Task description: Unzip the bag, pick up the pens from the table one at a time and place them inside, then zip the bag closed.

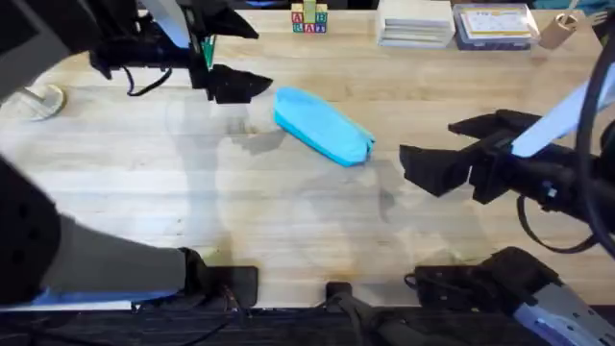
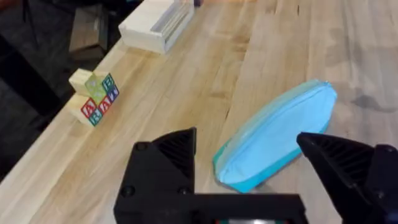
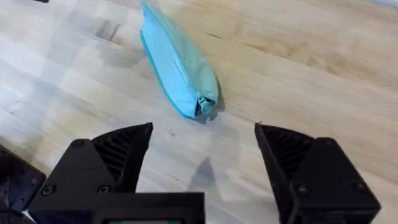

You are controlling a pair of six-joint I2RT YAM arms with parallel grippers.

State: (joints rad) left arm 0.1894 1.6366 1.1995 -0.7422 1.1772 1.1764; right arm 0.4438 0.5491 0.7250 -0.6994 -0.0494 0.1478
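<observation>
Seen from overhead, the near edge of the table [image 1: 288, 240] holds the two arm bases, dark and partly blurred, with bare pale plank wood stretching beyond them. A little farther in, on the right side, the right gripper [image 1: 437, 149] hangs above the wood with its black fingers spread wide apart and nothing between them. Its own camera shows the two ribbed fingers [image 3: 118, 152] well separated, with the bare table beneath the gap.

Near the middle of the table lies the bag [image 1: 322, 125], a soft light-blue pouch set at a slant, its farther end toward the left and its nearer end toward the right. It rests flat on the wood and nothing touches it. In the right wrist view the bag [image 3: 177, 62] shows a small teal zipper pull at the end closest to that gripper. Whether the zipper is fully closed cannot be told.

Just beyond the bag's left end is the left gripper [image 1: 240, 86], released, its fingers [image 2: 168, 158] parted and empty, standing close to the bag [image 2: 277, 134] without gripping it.

At the far edge sit a small stack of alphabet blocks [image 1: 309, 17], a white box [image 1: 415, 21] and a clear case [image 1: 495, 24].
</observation>
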